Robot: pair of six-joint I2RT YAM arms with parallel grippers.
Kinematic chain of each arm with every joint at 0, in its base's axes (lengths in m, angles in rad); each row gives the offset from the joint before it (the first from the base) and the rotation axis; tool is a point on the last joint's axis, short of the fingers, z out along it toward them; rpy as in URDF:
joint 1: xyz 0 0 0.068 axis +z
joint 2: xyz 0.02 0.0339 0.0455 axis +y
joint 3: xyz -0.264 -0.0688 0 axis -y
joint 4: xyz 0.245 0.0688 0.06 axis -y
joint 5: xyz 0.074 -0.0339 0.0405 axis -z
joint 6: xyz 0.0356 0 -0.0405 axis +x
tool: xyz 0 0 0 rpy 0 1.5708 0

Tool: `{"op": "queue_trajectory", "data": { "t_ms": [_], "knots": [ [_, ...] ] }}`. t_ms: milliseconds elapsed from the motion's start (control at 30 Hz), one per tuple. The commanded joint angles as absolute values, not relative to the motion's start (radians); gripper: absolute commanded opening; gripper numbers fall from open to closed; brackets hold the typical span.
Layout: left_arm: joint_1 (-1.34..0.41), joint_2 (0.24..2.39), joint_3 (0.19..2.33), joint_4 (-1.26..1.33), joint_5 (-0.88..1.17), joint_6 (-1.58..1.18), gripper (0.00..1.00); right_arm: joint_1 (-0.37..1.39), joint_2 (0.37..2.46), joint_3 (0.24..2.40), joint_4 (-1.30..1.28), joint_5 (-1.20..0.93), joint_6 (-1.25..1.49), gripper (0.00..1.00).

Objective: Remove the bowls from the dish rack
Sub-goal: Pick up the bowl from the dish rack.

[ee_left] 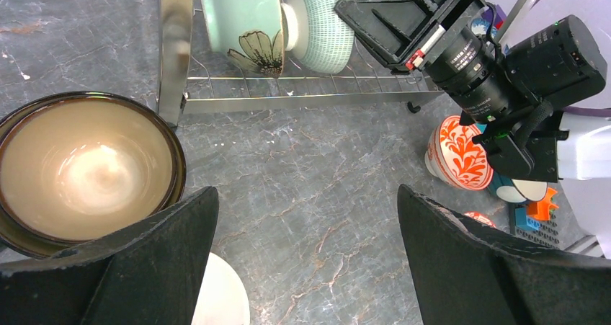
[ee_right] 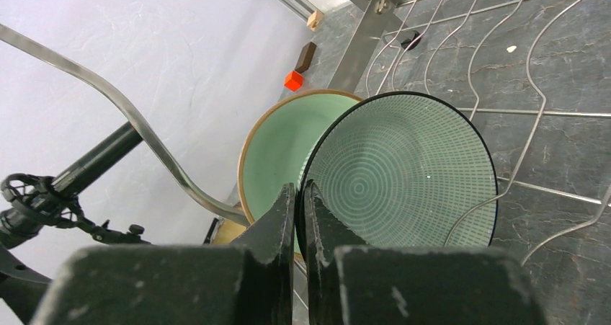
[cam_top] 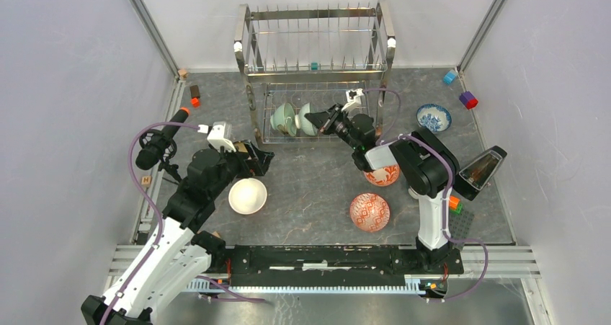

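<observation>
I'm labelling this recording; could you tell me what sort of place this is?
Likely a robot lab cell, not a kitchen: plain white walls on metal posts enclose the table, which holds a dish rack and toy blocks.

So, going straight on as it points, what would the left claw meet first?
Likely the dish rack just ahead of the open left claw; depth is unclear.
</observation>
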State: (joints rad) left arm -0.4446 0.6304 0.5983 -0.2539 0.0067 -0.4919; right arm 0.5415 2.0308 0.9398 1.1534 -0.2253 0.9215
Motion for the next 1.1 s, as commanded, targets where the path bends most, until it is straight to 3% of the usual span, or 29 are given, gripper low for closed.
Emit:
{"op": "queue_trajectory", "data": {
  "t_ms": [0,633,1067],
  "knots": [
    [-0.443,0.630,0.591,-0.212,0.022,-0.503,0.99,0.504,2.022,0.931,1.329,-0.248,1.025,0.00],
    [-0.442,0.618,0.588,-0.215,0.003,-0.508,0.98,0.484,1.985,0.924,1.553,-0.313,1.208,0.00],
    [-0.442,0.612,0.595,-0.226,0.002,-0.534,0.98,0.503,1.815,0.809,1.541,-0.390,1.218,0.00]
  ]
}}
